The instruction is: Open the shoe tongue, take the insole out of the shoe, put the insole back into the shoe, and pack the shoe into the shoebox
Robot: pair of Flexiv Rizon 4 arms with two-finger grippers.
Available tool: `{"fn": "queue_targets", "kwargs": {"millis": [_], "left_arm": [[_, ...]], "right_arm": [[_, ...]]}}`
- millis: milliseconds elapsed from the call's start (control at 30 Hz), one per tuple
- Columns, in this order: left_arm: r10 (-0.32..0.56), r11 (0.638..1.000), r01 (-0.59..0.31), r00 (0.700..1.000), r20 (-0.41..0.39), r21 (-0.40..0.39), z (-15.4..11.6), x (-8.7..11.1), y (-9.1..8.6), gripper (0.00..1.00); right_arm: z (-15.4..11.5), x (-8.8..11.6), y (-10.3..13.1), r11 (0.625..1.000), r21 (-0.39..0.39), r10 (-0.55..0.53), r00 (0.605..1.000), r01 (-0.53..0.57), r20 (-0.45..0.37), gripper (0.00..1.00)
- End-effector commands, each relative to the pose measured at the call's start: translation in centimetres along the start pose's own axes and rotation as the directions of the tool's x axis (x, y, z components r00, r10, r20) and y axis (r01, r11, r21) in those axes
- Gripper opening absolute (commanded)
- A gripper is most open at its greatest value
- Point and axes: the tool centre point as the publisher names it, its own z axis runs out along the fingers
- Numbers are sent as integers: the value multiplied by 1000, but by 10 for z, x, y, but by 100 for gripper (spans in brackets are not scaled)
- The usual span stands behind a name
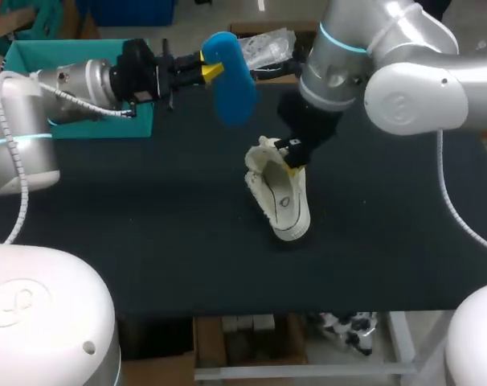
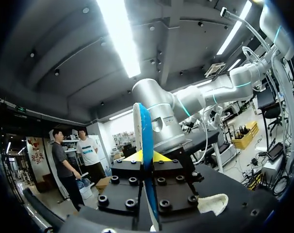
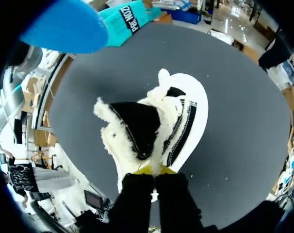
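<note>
At the far left, toward the back edge of the matte black table (image 1: 147,241), an open teal cardboard shoebox (image 1: 34,60) is sitting. My left arm (image 1: 75,80), smooth and silver, is stretching across in front of it. My left pincer (image 1: 207,71) is pinching a bright blue insole (image 1: 231,80), its yellow tips pressing on both flat faces. The insole is a thin, rounded oblong, smooth-looking, hanging in the air above the table, outside the shoe and apart from it; from my left wrist it is showing edge-on as a narrow blue blade. To the right, near the table's middle, a cream-white shoe (image 1: 280,197) is resting on the cloth, its opening facing up. It has a fluffy fleece lining spilling over the collar, a dark inner cavity, dark stitched lines along its side and a smooth pale sole. My right pincer (image 1: 292,161) is coming down onto it, its tips drawn close and nipping the fleecy rim. My right arm (image 1: 404,80) is looming bulky and grey at the far right.
</note>
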Motion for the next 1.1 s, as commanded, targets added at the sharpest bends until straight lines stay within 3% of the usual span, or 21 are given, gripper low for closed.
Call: {"fn": "queue_targets", "kwargs": {"millis": [33,367,800,833,867,900,1100], "left_arm": [[14,976,35,976,-219,216,16,-34,18,0],[1,975,53,971,-240,217,8,-47,31,0],[-12,980,52,978,-207,191,-25,-36,28,0],[-12,980,52,979,-205,191,-26,-35,27,0],[-12,980,52,979,-204,190,-26,-33,27,0],[-13,980,53,979,-203,193,-27,-32,26,0],[-31,977,73,978,-206,199,-19,-13,19,0]], "right_arm": [[3,4,-9,967,-243,77,997,-77,-9,0],[32,-9,-3,956,-273,87,993,-105,-77,0],[31,-26,12,973,-222,32,992,-58,-120,0],[32,-26,12,974,-221,33,992,-59,-120,23],[32,-27,11,974,-219,33,992,-59,-122,73],[32,-27,11,975,-213,33,992,-59,-124,100],[18,-29,-1,978,-201,35,993,-58,-116,100]]}}
